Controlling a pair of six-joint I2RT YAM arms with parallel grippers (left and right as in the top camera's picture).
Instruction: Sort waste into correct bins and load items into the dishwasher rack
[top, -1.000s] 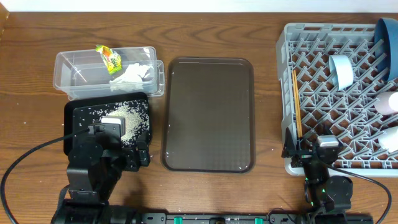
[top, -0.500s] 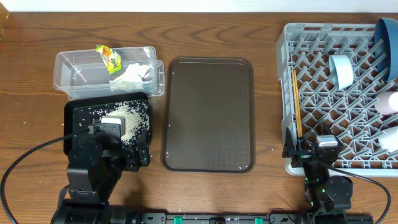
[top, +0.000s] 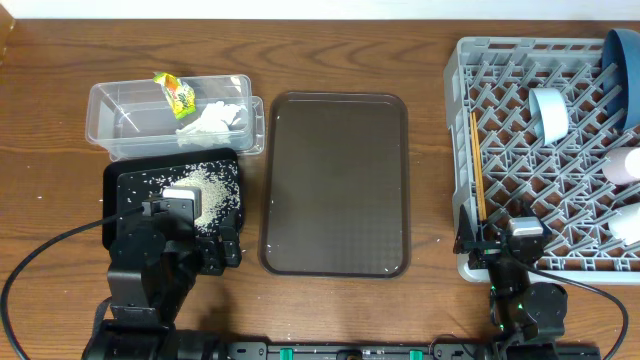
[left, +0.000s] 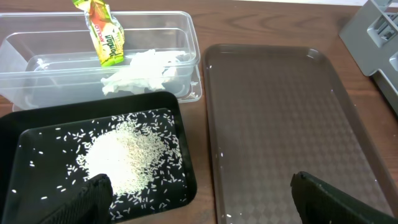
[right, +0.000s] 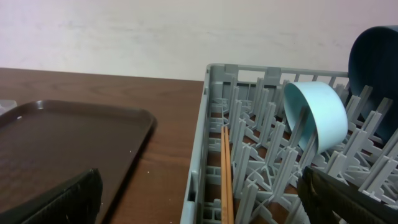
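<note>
White rice (top: 208, 188) lies in the black tray (top: 113, 174) at nine o'clock, chopsticks (top: 477, 170) in the rack (top: 463, 90) at three. Left gripper (left: 202, 186) and right gripper (right: 199, 183) gape empty; sorting looks done, so park them, brushing nothing.

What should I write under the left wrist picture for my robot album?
Rice heaped in the black tray, wrapper and tissue in the clear tub, brown tray alongside.

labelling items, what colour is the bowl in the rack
The bowl is light blue, clearest in the right wrist view.
</note>
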